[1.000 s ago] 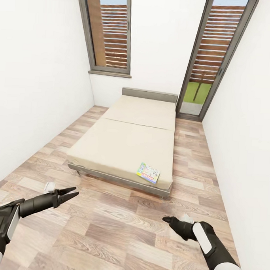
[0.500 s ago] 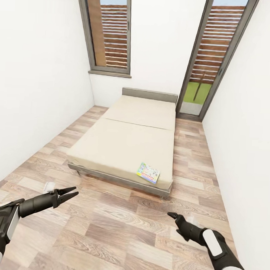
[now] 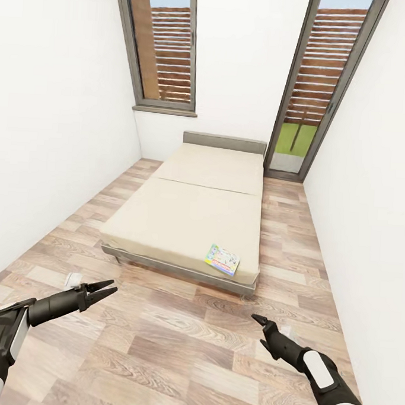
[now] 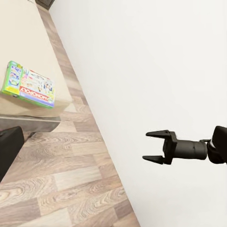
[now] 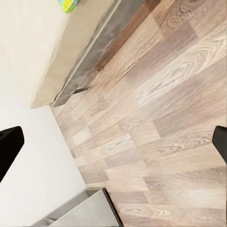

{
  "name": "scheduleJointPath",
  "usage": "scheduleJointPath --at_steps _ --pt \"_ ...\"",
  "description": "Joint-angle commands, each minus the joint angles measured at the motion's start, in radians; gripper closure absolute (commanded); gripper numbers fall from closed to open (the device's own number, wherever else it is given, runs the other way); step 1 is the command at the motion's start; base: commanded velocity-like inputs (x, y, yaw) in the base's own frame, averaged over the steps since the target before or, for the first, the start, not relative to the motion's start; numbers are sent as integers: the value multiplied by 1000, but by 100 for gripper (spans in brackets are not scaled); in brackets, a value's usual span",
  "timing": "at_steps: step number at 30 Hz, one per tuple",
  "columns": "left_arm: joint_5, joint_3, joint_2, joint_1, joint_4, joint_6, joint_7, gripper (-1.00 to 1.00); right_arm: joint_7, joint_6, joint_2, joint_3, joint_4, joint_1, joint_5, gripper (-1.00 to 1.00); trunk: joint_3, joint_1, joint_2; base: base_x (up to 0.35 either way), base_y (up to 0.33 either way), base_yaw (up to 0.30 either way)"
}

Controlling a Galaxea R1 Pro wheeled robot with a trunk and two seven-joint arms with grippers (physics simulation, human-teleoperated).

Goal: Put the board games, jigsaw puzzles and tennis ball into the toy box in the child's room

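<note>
Both my left tool (image 3: 106,292) and right tool (image 3: 260,327) spread empty, I'm approaching the bed (image 3: 190,219); next, reach the board game (image 3: 222,259), lower centre.

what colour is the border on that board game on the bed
Bright green, around a white face with a red logo band on the board game; left wrist view.

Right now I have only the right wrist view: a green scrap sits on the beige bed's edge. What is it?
Observer: A flat white-and-green board game box, lying at the near right corner of the low beige bed.
Operator: Any label on it?
Observer: The left wrist view shows a red "MONOPOLY" banner across its lid.
Operator: Is either arm carrying anything?
Observer: No. The right fingers and the left fingers are spread with nothing between them, above the wood floor.
</note>
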Motion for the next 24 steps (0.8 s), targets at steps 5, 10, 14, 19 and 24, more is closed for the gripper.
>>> scheduleJointPath --at_steps 5,10,14,19,24 --pt "3 0 0 -1 0 21 -6 -100 83 -12 -2 -10 46 -1 -48 -100 -2 1 -2 127 53 0" --pt "3 1 0 -1 0 33 -7 -100 110 -25 3 -12 59 -2 -62 -100 -2 1 -2 43 13 0" --pt "4 0 0 -1 0 48 -8 -100 114 -30 6 -12 60 -2 -63 -100 -2 1 -2 129 38 0" --pt "5 0 4 -1 -1 48 -12 -100 115 -38 5 -12 61 -2 -64 -100 -2 1 -2 177 94 0" --pt "6 1 7 0 -1 49 -13 -100 115 -41 5 -14 62 -2 -64 -100 -2 1 -2 41 22 0"
